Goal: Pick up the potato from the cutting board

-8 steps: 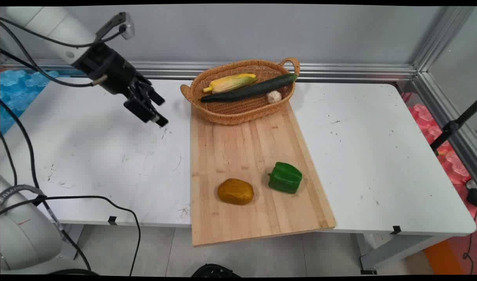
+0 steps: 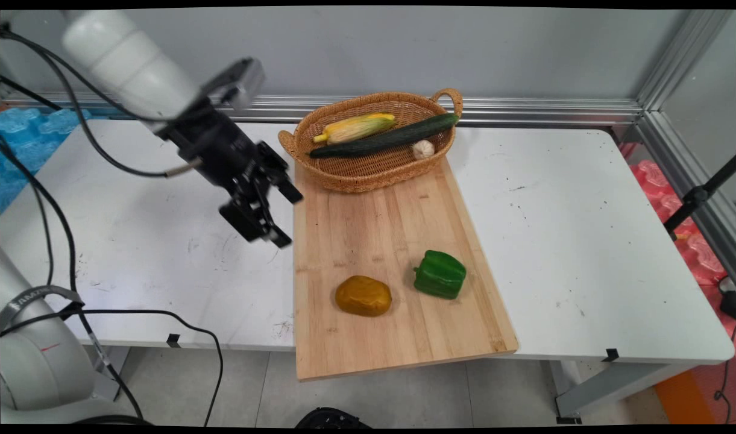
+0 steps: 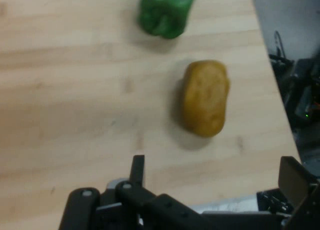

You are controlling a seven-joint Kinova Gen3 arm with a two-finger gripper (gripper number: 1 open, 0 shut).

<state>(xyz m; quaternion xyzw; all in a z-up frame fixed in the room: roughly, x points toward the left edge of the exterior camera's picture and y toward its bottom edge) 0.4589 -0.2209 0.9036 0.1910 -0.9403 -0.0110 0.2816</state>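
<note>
Black two-finger end effector (image 2: pixel 288 220) hangs over the left edge of the board, fingers spread wide and holding nothing. Below it the white worktop (image 2: pixel 585 241) carries a long pale wooden cutting board (image 2: pixel 368 229). On the board's far end sits an oval wicker basket (image 2: pixel 368 181) holding a dark green cucumber (image 2: pixel 383 140), a yellow corn cob (image 2: pixel 355 127) and a small white garlic bulb (image 2: pixel 423 148). Near the front edge lie a blocky green bell pepper (image 2: pixel 440 275) and, nearest the fingers, a rounded brown potato (image 2: pixel 363 295) (probably firm, light and smooth-skinned; its narrow waist looks like the surest place to pinch).
</note>
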